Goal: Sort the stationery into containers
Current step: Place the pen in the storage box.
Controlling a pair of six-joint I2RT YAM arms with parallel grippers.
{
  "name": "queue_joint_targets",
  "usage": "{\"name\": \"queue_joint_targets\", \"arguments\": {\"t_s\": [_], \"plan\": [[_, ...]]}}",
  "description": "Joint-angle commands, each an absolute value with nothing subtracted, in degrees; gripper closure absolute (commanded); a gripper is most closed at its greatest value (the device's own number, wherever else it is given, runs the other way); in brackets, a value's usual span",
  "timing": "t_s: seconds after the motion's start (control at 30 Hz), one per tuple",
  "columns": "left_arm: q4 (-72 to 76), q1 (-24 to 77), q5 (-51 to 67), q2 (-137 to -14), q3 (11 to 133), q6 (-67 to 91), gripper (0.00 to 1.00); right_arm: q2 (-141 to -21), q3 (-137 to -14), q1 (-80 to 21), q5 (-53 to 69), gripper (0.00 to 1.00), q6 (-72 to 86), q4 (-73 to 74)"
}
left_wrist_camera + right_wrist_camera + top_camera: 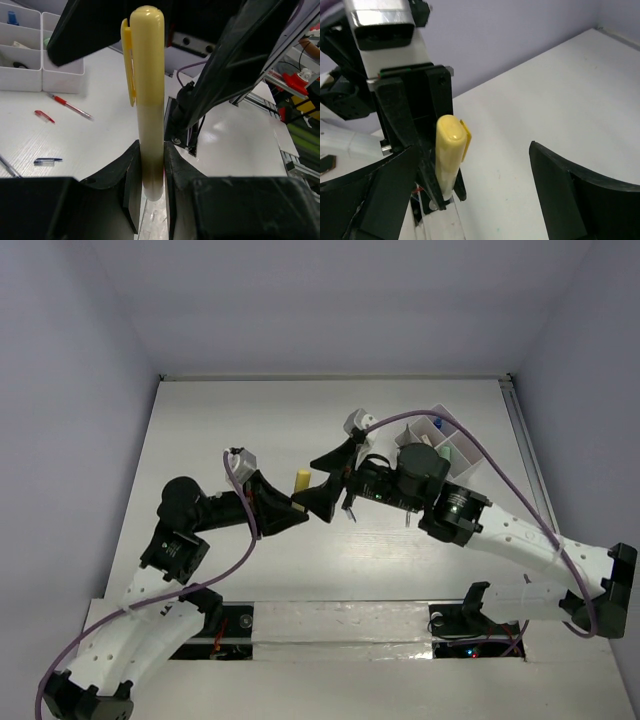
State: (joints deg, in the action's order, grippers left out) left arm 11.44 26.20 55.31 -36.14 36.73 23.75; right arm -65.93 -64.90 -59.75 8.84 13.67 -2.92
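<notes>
My left gripper (293,504) is shut on a yellow highlighter (299,480) and holds its lower end, capped end up, above the table; it fills the left wrist view (147,100). My right gripper (314,483) is open, its two fingers (90,30) spread on either side of the highlighter's upper part without touching it. In the right wrist view the highlighter (447,155) stands nearer my left-hand finger (380,195). The white compartment tray (447,452) sits at the back right, partly behind my right arm.
On the table beside the tray (60,77) lie a red pen (70,106), a red cap (44,116) and a short blue piece (47,161). The tray holds a blue item (12,17). Purple cables arc over both arms.
</notes>
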Motion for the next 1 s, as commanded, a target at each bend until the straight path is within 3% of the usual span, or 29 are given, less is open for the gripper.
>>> {"name": "queue_joint_targets", "arguments": {"t_s": [0.0,0.17,0.2,0.27,0.3,0.33,0.37,0.47,0.5,0.6,0.77,0.8,0.97], "plan": [[17.1,26.9,59.1,-35.9,36.4,25.2,1.00,-67.6,-68.2,-59.4,14.8,0.06,13.2,-3.3],[16.7,26.9,58.9,-36.3,36.7,24.9,1.00,-70.1,-68.4,-59.4,18.8,0.37,14.9,-7.4],[16.0,26.9,58.6,-36.4,36.8,24.5,1.00,-70.3,-68.4,-59.4,18.6,0.50,15.1,-7.8],[15.8,26.9,58.4,-36.1,36.8,24.3,1.00,-70.7,-67.8,-59.4,17.7,0.66,15.7,-8.4],[15.7,26.9,57.9,-36.0,36.8,24.3,1.00,-70.6,-67.3,-58.9,16.3,0.86,16.1,-9.4],[15.0,26.9,57.5,-35.9,36.9,23.6,0.99,-70.4,-66.3,-58.9,15.5,0.98,16.6,-9.8],[14.4,26.9,57.0,-35.6,37.1,23.1,0.94,-70.1,-65.7,-58.9,14.3,1.00,16.8,-10.4],[11.1,26.9,52.7,-34.8,37.9,20.2,0.62,-68.5,-63.7,-58.2,9.0,1.00,17.0,-12.2],[10.2,26.9,50.2,-34.6,38.1,19.6,0.45,-67.8,-63.8,-57.4,5.1,1.00,16.9,-11.6],[6.7,26.9,44.9,-34.4,38.6,17.6,0.26,-67.1,-65.3,-55.3,-4.3,1.00,16.3,-8.5],[0.7,26.9,36.0,-33.8,39.5,15.0,0.12,-63.7,-63.7,-47.0,-21.6,1.00,16.9,-1.9],[0.1,26.9,32.8,-33.7,39.5,14.7,0.04,-63.3,-62.8,-45.5,-29.1,1.00,17.2,1.6],[-3.4,26.9,26.1,-33.7,40.1,14.1,0.01,-62.1,-58.5,-28.4,-38.1,1.00,19.6,8.1]]}}
